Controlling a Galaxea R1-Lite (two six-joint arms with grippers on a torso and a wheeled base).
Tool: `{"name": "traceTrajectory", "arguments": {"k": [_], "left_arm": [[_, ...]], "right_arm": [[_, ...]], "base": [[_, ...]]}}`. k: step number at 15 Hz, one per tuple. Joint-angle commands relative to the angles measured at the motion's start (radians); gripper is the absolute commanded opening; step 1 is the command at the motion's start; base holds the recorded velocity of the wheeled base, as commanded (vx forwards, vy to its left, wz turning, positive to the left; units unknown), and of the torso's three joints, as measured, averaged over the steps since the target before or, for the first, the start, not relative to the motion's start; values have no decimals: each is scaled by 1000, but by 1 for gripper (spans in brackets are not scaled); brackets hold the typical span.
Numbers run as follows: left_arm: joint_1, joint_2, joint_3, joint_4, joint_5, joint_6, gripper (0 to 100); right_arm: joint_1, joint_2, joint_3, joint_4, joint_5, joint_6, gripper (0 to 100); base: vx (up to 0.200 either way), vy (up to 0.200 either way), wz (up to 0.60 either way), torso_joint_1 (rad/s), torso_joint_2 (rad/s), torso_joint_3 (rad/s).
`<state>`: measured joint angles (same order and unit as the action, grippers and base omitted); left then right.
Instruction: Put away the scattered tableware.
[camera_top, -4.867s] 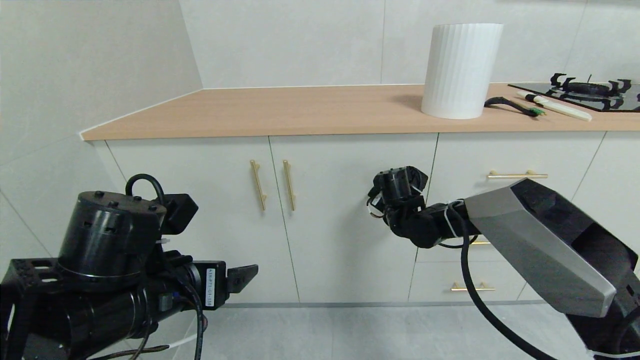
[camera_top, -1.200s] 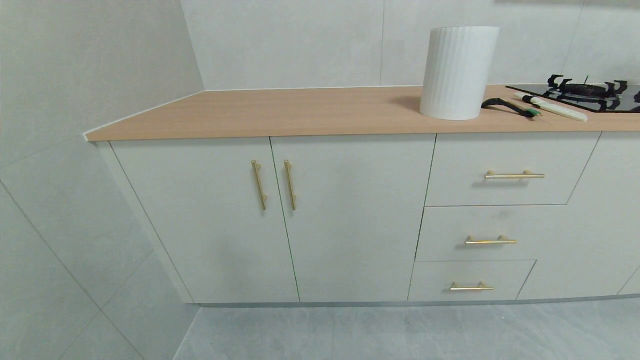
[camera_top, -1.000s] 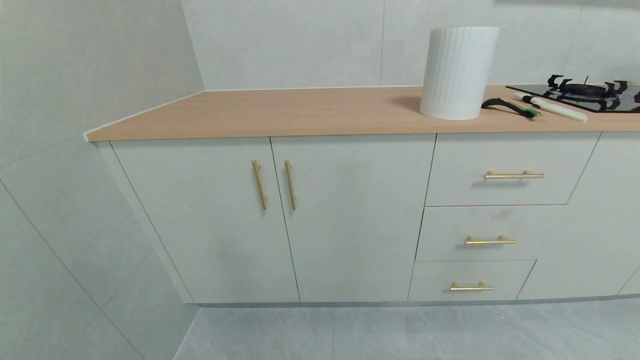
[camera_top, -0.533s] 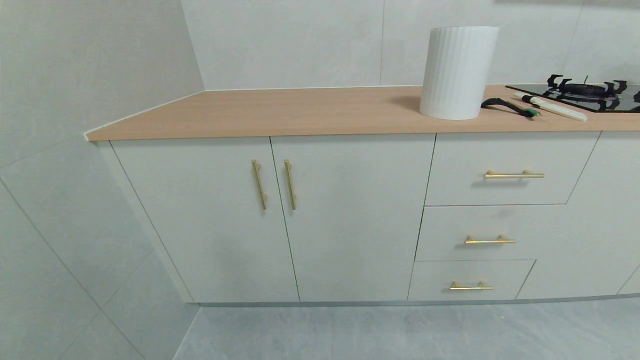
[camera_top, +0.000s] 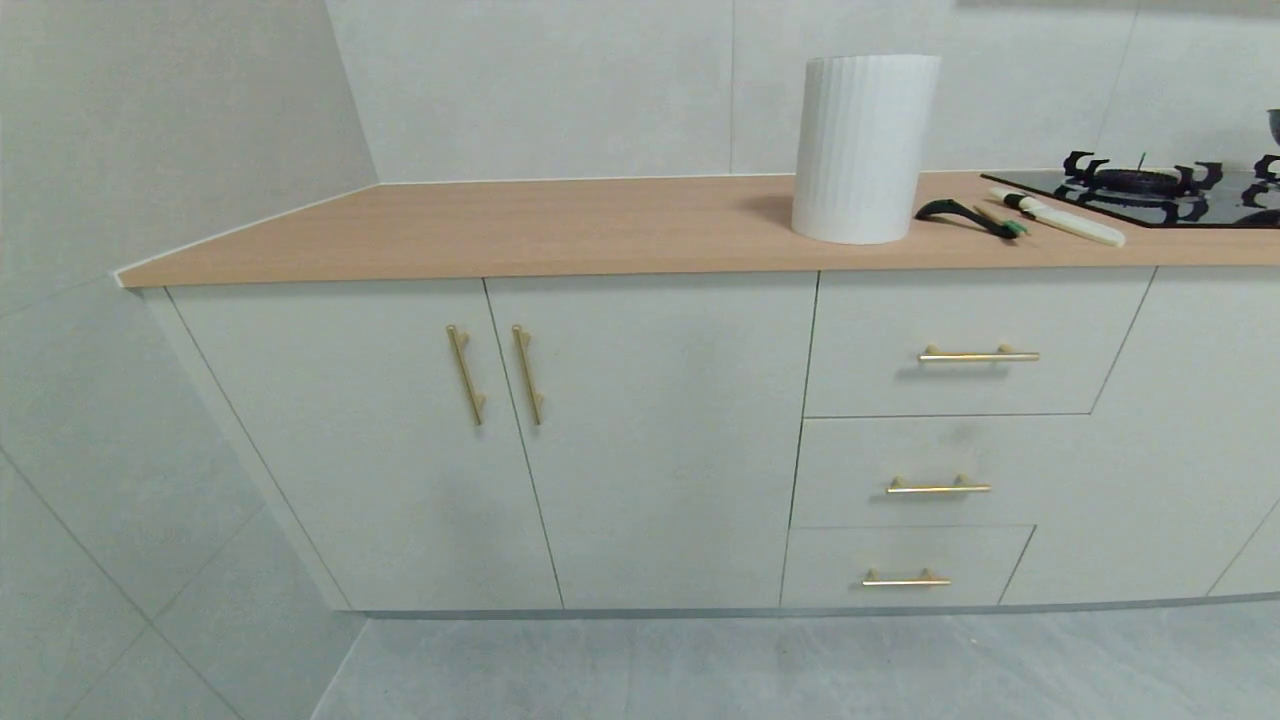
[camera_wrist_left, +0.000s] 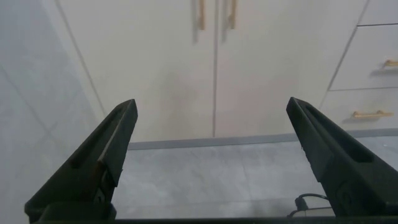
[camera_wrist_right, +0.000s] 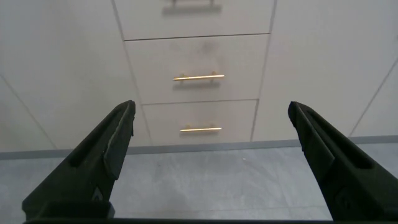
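The table (camera_top: 500, 230) carries the white ribbed canister (camera_top: 865, 150), upright and probably the place for the tableware. Under the canister lie the drawers (camera_top: 978, 354), and lower to its left the cabinet doors (camera_top: 350, 450). To its right is the hob (camera_top: 1140, 190).

Both claws are down at cabinet height, well below the canister. The left claw (camera_wrist_left: 210, 107) faces the doors and the right claw (camera_wrist_right: 211, 109) faces the drawers. Each is spread wide and empty.

The main risk is the climb: an arm rising close to the cabinet front could catch a drawer handle or the table's edge. A reach coming in from the left could knock the canister over.

The black-handled utensil (camera_top: 960, 213) lies flat just right of the canister, and the cream-handled utensil (camera_top: 1065, 218) lies beyond it by the hob. They are so close that I cannot tell whether they touch, so lifting one may drag the other. Both are thin, and a claw could skid on the table.
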<state>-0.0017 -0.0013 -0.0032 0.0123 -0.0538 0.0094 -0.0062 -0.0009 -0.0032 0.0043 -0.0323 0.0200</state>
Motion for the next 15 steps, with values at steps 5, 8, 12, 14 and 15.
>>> {"name": "traceTrajectory", "arguments": {"k": [5,8,12,14,15], "left_arm": [[0,1,0,0,0,0,100],[0,1,0,0,0,0,100],[0,1,0,0,0,1,100],[0,1,0,0,0,1,100],[0,1,2,0,0,1,100]], "right_arm": [[0,2,0,0,0,0,100],[0,2,0,0,0,0,100],[0,2,0,0,0,0,100],[0,2,0,0,0,0,100],[0,2,0,0,0,0,100]], "base": [[0,-80,0,2,-1,2],[0,0,0,0,0,0],[0,0,0,0,0,0],[200,0,0,0,5,5],[200,0,0,-2,2,2]]}}
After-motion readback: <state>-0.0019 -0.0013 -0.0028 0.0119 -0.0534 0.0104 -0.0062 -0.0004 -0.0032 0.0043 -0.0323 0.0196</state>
